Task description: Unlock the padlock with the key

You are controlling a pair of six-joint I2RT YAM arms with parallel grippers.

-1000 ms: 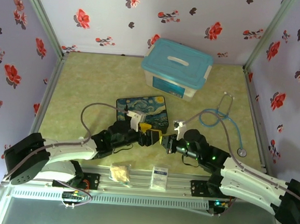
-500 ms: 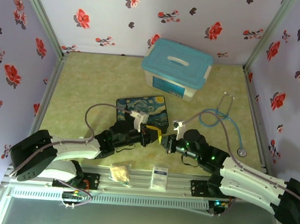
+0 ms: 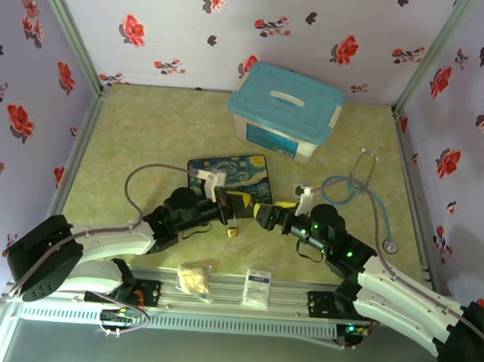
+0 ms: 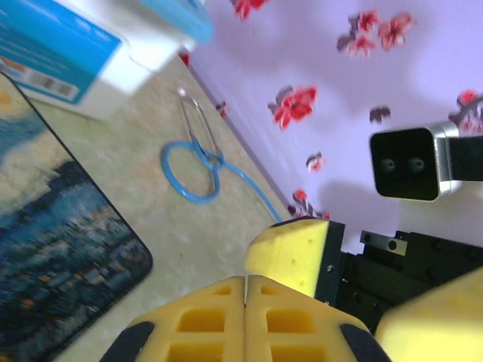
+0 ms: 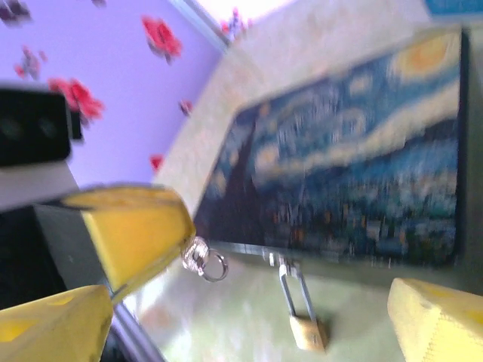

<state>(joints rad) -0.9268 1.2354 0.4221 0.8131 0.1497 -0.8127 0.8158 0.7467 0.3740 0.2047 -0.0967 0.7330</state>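
Observation:
The small brass padlock [image 5: 308,332] lies on the green mat by the front edge of the dark blue painted box [image 5: 355,173], and its silver shackle reaches up to a small clasp on that edge. From above, the padlock [image 3: 232,230] sits just below both grippers. My left gripper [image 4: 245,290] is shut on the thin silvery key [image 5: 198,253], whose ring dangles from the yellow fingers [image 5: 136,226]. My right gripper [image 5: 249,302] stands open, facing the padlock without touching it. The two grippers [image 3: 238,204] [image 3: 262,214] nearly meet tip to tip.
A white bin with a teal lid [image 3: 285,109] stands behind the painted box [image 3: 230,173]. A blue stethoscope [image 3: 359,190] lies at the right. A white card [image 3: 257,287] and a crumpled beige scrap [image 3: 194,279] rest on the front rail.
Both grippers have shifted up toward the painted box. The padlock now shows on the mat below them.

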